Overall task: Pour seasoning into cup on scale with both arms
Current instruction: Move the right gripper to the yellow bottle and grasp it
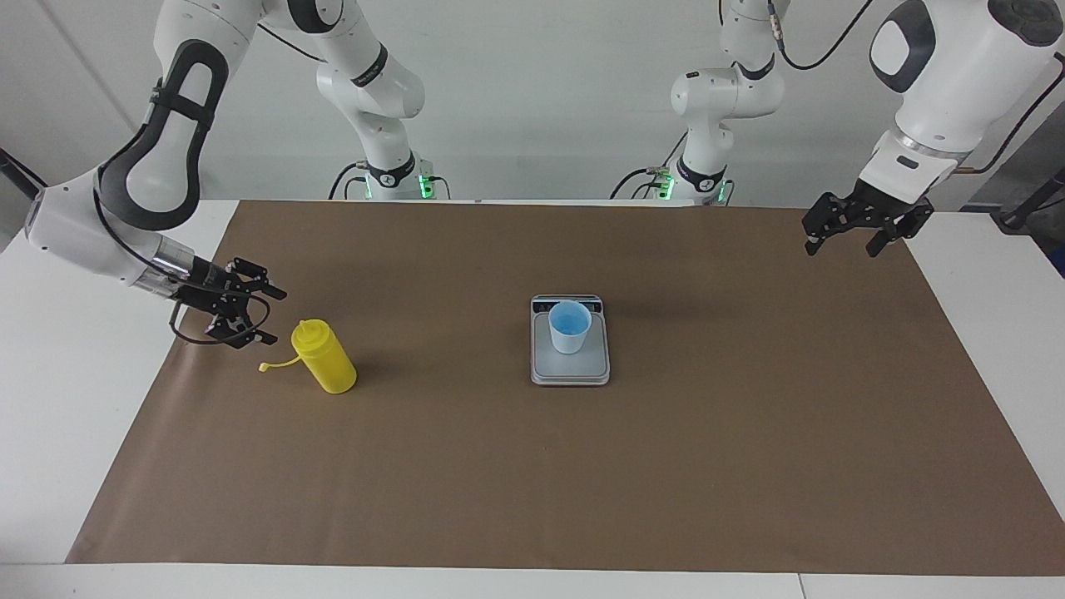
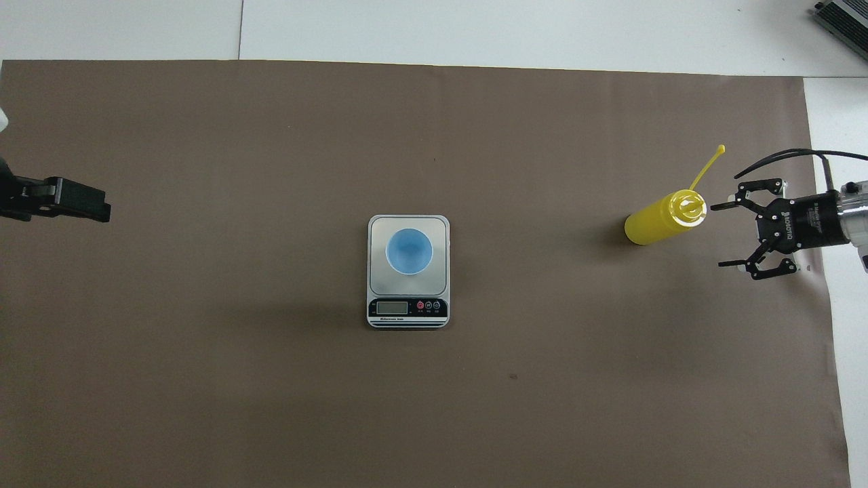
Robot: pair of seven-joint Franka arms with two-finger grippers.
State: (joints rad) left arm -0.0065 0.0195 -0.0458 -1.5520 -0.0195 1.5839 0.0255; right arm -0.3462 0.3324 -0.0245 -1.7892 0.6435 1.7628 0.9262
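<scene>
The yellow seasoning bottle stands upright on the brown mat toward the right arm's end of the table, its tethered cap hanging off to the side. It also shows in the overhead view. My right gripper is open, low and tilted steeply downward, just beside the bottle's top without touching it; it also shows in the overhead view. The light blue cup stands upright on the scale at mid-table, as the overhead view shows for the cup and the scale. My left gripper is open and waits raised over the mat's edge at the left arm's end.
A brown paper mat covers most of the white table. The scale's dark display strip faces the robots. The black cable loop hangs under the right wrist. Nothing else stands on the mat.
</scene>
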